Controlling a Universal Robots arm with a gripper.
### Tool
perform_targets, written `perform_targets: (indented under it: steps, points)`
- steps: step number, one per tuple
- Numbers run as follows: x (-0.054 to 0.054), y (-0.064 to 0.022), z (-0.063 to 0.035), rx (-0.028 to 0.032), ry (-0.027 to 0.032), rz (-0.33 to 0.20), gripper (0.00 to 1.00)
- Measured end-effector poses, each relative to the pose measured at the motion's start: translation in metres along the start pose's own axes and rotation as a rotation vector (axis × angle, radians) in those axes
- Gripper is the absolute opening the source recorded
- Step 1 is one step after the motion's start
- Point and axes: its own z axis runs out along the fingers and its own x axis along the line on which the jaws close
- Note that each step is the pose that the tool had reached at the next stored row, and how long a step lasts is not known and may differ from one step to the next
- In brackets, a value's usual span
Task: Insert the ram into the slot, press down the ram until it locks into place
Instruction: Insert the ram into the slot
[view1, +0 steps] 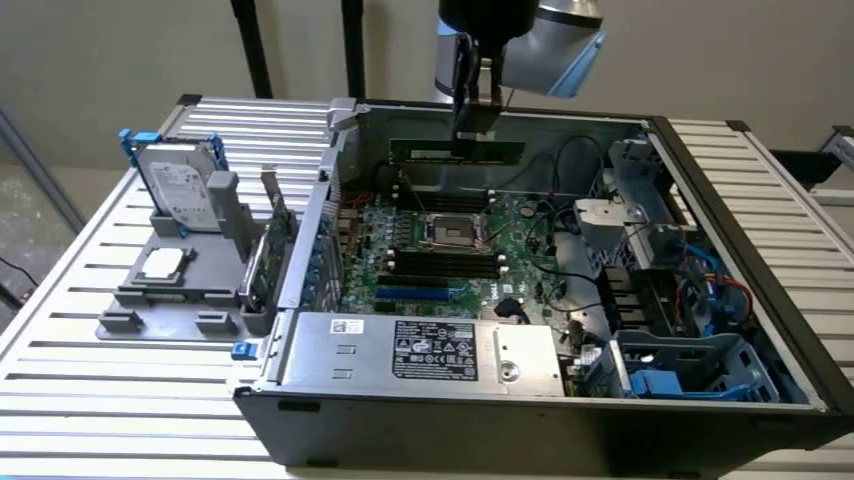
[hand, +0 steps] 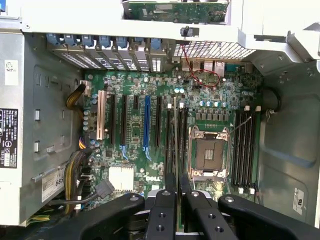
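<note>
The claw clamps the one ram, level and clear above the open case, hovering over the slots beside the processor socket, with four more slots flanking the far side.

The ram hangs over the motherboard inside the case, a hard drive outside it.

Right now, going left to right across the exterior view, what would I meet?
Silver hard drive in a blue bracket → upright green expansion card → long thin green ram stick held in the gripper → blue-grey plastic drive cage.
</note>
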Motion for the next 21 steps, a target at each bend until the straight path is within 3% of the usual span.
perform_targets:
  steps: [7,21]
  points:
    - [-0.004,-0.0005,0.0128,0.0007,-0.0016,0.04,0.14]
    - [-0.016,-0.0016,0.0391,0.0012,-0.0029,0.07,0.14]
